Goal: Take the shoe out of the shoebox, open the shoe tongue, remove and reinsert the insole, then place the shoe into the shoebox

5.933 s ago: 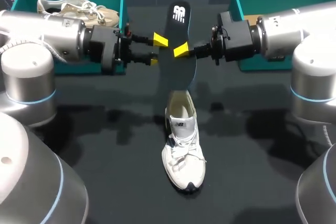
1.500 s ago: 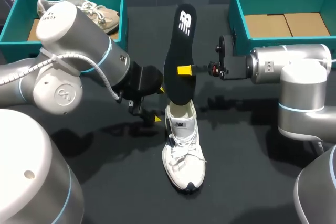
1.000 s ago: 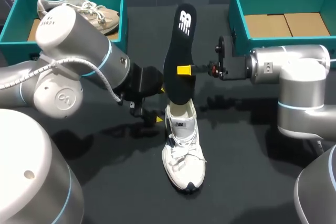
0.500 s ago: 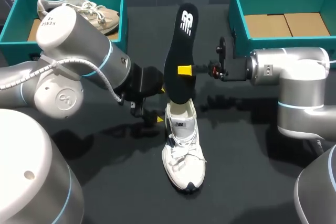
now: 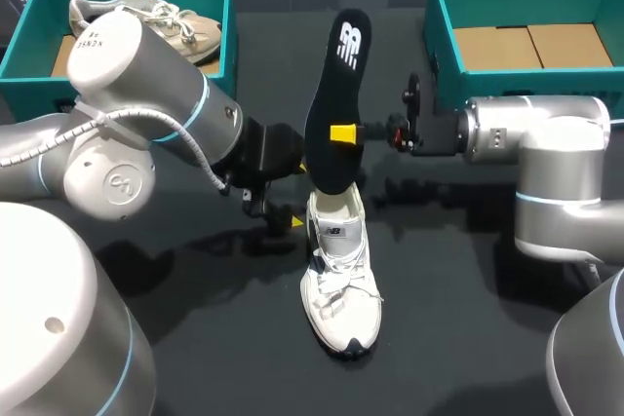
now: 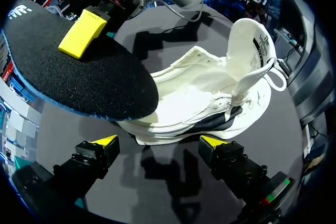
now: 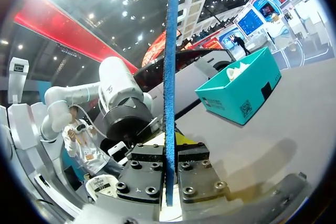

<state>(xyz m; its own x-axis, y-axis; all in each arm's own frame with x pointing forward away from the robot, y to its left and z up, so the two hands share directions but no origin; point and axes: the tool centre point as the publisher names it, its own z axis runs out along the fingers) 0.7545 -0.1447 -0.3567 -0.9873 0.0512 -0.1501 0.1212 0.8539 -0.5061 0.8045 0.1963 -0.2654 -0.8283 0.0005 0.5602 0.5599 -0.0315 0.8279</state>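
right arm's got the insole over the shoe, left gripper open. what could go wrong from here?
1. The shoe stands unheld: the left gripper is open beside it, so pushing the insole down may tip or slide it.
2. The right gripper pinches the insole only at one edge, mid-length, so it may pivot or slip.
3. The insole's lower end may catch on the shoe's collar and fold.
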